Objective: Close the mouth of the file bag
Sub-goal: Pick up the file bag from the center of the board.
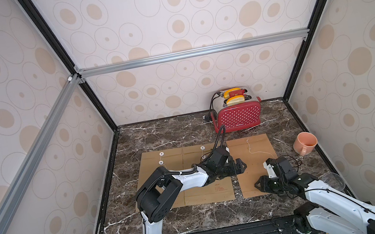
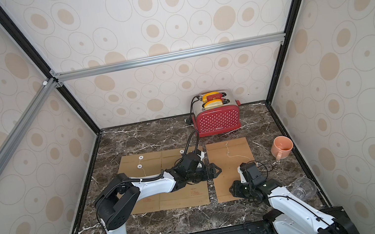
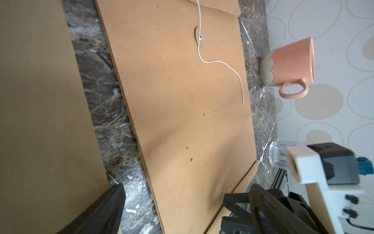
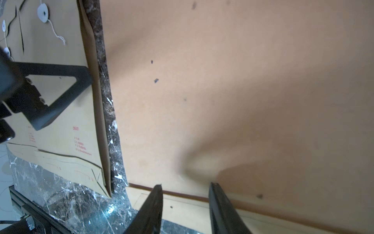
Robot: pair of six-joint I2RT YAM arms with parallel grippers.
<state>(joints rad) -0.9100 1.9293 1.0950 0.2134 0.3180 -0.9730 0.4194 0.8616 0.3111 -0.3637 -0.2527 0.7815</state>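
The brown file bag (image 1: 254,163) (image 2: 233,174) lies flat to the right of the table's middle. Its flap (image 3: 218,6) at the far end is folded over. The white string (image 3: 220,62) trails loose past the round disc (image 3: 201,43) toward the bag's right edge. My left gripper (image 1: 240,165) (image 3: 187,187) hangs open wide over the bag's left edge, holding nothing. My right gripper (image 1: 258,184) (image 4: 186,185) is at the bag's near edge with its jaws partly apart. Its fingertips (image 4: 158,188) rest on that edge, where the paper wrinkles and a paler strip shows underneath.
Two more file bags (image 1: 190,195) overlap to the left, under my left arm. A red toaster (image 1: 237,116) stands at the back. A pink mug (image 1: 305,143) stands upright by the right wall, and a clear cup (image 1: 333,180) lies beside my right arm.
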